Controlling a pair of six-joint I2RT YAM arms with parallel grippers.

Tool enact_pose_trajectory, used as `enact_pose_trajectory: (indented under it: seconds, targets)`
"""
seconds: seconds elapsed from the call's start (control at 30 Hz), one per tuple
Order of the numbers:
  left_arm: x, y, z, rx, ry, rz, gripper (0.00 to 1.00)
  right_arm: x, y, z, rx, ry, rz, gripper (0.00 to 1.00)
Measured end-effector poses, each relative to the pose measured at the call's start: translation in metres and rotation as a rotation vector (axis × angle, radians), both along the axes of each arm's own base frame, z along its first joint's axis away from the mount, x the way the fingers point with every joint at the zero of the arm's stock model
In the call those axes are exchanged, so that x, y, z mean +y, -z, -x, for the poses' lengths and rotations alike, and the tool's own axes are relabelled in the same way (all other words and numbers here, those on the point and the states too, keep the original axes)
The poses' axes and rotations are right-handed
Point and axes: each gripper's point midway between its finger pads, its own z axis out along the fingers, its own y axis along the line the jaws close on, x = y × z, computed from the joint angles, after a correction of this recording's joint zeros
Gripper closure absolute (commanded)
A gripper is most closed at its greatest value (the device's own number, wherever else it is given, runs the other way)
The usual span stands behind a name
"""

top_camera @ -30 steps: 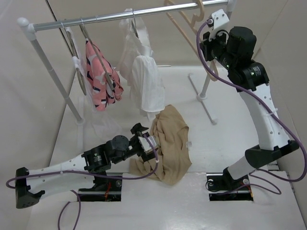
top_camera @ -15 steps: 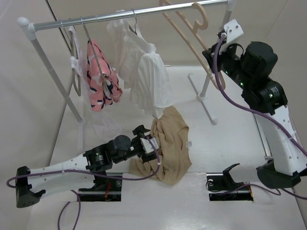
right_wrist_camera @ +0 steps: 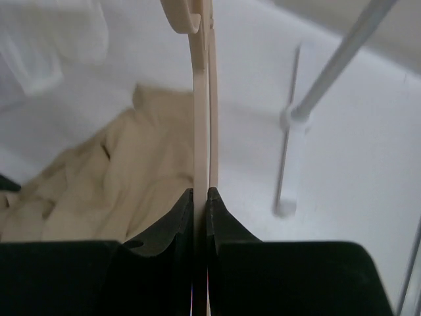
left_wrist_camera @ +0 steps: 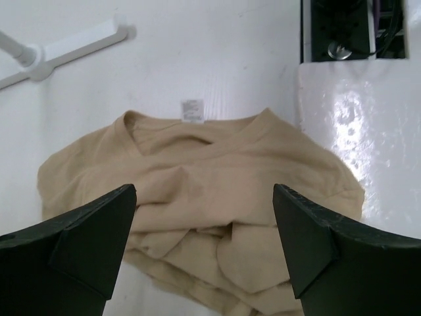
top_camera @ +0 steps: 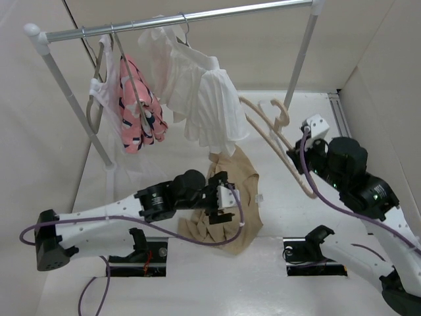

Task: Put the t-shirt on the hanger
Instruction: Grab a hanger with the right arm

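The tan t-shirt [top_camera: 245, 191] lies crumpled on the table, its neck and small white label [left_wrist_camera: 192, 109] facing up. My left gripper [top_camera: 227, 201] hovers well above it, open, with both dark fingers [left_wrist_camera: 99, 230] astride the folds [left_wrist_camera: 197, 197] and nothing between them. My right gripper [top_camera: 299, 164] is shut on the pale peach hanger [top_camera: 276, 141], pinching its thin frame [right_wrist_camera: 202, 99]. The hanger hangs tilted in the air to the right of the t-shirt [right_wrist_camera: 118, 171], hook end toward the rack.
A metal clothes rail [top_camera: 177, 20] spans the back, carrying a white pleated garment [top_camera: 204, 99] and a pink patterned garment [top_camera: 138, 105]. Its right post [top_camera: 299, 56] and white foot [right_wrist_camera: 288, 164] stand near the hanger. The left post [top_camera: 72, 99] stands at far left.
My right arm took the hanger off the rail and lowered it beside the t-shirt. My left gripper moved right over the shirt, jaws narrowing a little. The hung garments swung.
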Motion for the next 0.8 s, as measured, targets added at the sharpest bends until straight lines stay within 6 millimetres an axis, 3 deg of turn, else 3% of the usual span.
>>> enact_pose_trajectory:
  seconds: [0.13,0.23,0.37,0.53,0.67,0.8]
  targets:
    - [-0.043,0.003,-0.011,0.072,0.007,-0.047,0.22,-0.029,0.072,0.037,0.181,0.095,0.009,1.0]
    - [-0.071,0.024,-0.027,0.111,-0.029,-0.113,0.23,-0.047,0.097,0.061,0.262,0.167,-0.012,1.0]
    - [-0.09,0.067,-0.055,0.127,-0.115,-0.211,0.25,-0.061,0.099,0.079,0.276,0.225,-0.08,1.0]
    - [-0.09,0.117,-0.106,0.117,-0.279,-0.322,0.29,-0.066,0.104,0.086,0.304,0.245,-0.082,1.0]
    - [-0.085,0.136,-0.158,0.108,-0.418,-0.349,0.29,-0.067,0.104,0.084,0.321,0.253,-0.052,1.0]
    - [-0.092,0.14,-0.176,0.098,-0.458,-0.345,0.31,-0.071,0.105,0.081,0.324,0.269,-0.019,1.0]
